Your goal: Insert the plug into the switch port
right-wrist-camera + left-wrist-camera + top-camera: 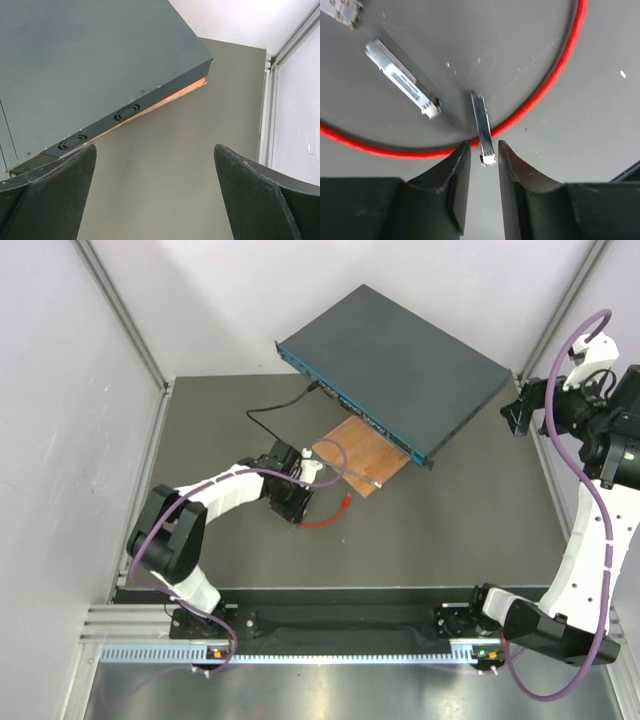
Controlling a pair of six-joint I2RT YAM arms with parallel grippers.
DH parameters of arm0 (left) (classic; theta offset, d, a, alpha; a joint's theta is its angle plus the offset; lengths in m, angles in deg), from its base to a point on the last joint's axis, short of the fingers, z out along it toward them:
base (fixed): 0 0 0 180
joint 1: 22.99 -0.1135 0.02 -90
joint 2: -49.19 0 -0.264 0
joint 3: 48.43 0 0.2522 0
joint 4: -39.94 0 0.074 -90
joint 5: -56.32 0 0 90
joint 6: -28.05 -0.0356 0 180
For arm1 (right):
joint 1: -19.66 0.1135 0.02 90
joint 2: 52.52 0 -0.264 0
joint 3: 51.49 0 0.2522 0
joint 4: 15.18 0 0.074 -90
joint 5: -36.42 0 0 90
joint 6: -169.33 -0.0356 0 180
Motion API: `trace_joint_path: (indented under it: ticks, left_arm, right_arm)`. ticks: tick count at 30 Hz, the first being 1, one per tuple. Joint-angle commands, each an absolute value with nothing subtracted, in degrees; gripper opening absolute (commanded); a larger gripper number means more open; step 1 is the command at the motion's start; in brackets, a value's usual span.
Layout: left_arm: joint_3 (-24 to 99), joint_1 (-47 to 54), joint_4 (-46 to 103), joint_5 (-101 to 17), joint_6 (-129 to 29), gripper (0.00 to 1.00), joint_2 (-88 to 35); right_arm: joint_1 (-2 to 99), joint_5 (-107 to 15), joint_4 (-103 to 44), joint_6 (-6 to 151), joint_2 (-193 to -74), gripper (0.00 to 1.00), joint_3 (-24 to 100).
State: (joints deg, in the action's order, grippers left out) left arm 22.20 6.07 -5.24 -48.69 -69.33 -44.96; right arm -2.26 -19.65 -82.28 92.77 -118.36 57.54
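Left wrist shows the left pincer (484, 144) close around a small silver metal module, contact unclear, red cable (555, 85) partly hidden; the right pincer (155, 147) gapes wide.

We read this as a robotics lab test cell, not a home or shop: white panel walls (60, 390) in alu. frame posts (125, 315), a dark bench mat (440, 520), left arm (215, 490) & right arm (590, 530) bolted to a slotted rail (340, 652), w/ a rack-type network box (400, 365) propped on a wood board (360, 455).
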Motion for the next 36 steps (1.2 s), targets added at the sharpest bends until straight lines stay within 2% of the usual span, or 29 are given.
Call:
trace_joint_path:
  ticks: [1, 5, 10, 17, 24, 31, 36]
  left_arm:
    - [24.13, 6.19, -3.7, -48.01, -69.16, 0.32, -47.13]
    - [23.96, 6.19, -3.61, -47.31, -69.33, 0.27, -48.02]
    - [24.57, 6.19, -5.63, -47.65, -69.86, 0.12, -46.36]
    - [23.78, 6.19, -8.79, -49.59, -71.08, 0.0, -30.9]
    - [21.68, 6.19, -9.06, -44.5, -77.15, 0.0, -13.93]
    - [17.81, 6.19, -7.14, -41.68, -84.25, 0.0, 0.73]
    - [13.51, 6.19, 1.9, -36.16, -93.92, 0.0, 9.8]
  right_arm:
    - [-2.49, -19.04, -81.5, 92.61, -117.82, 1.0, 57.9]
    - [-2.49, -17.99, -82.11, 92.52, -118.26, 1.0, 58.16]
    - [-0.83, -14.57, -84.04, 91.55, -119.31, 1.0, 57.99]
    - [9.53, -8.86, -81.93, 87.51, -121.59, 1.0, 57.54]
    - [22.9, -3.23, -74.65, 83.91, -126.34, 1.0, 55.88]
    - [32.64, -2.43, -73.32, 83.47, -133.45, 1.0, 65.88]
    - [40.65, -2.69, -74.46, 85.66, -138.9, 1.0, 69.93]
